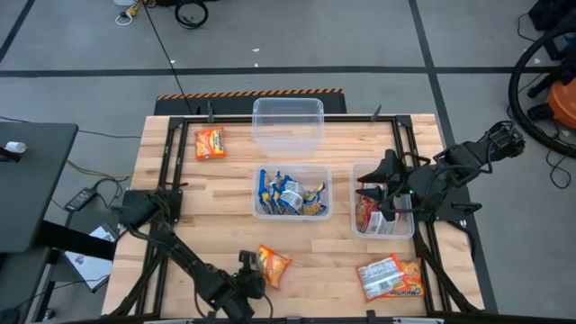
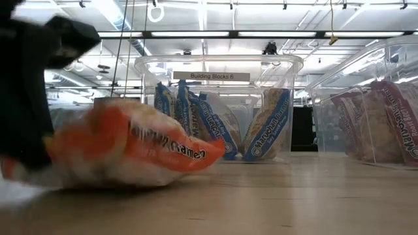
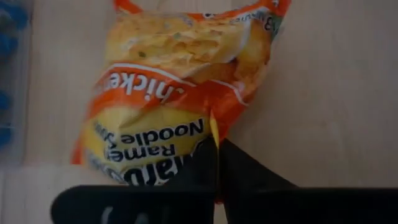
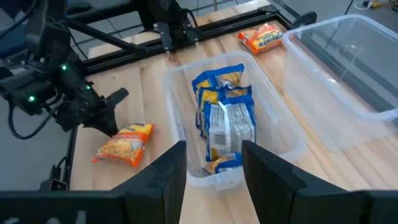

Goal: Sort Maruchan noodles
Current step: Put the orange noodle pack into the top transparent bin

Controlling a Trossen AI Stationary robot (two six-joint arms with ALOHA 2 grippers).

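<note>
One orange-yellow crinkly plastic noodle packet (image 1: 274,265) lying at the table's six o'clock edge | we are pinching its edge with the left gripper (image 1: 253,281), jaws pressed together | long axis running from eleven o'clock to five o'clock | right gripper (image 4: 214,163) hanging spread, well apart.

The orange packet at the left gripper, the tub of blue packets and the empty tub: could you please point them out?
orange packet (image 3: 168,93), left wrist view, middle of its printed face.
tub of blue packets (image 1: 327,193), high view, its right wall.
empty tub (image 1: 288,126), high view, its bare floor.
</note>
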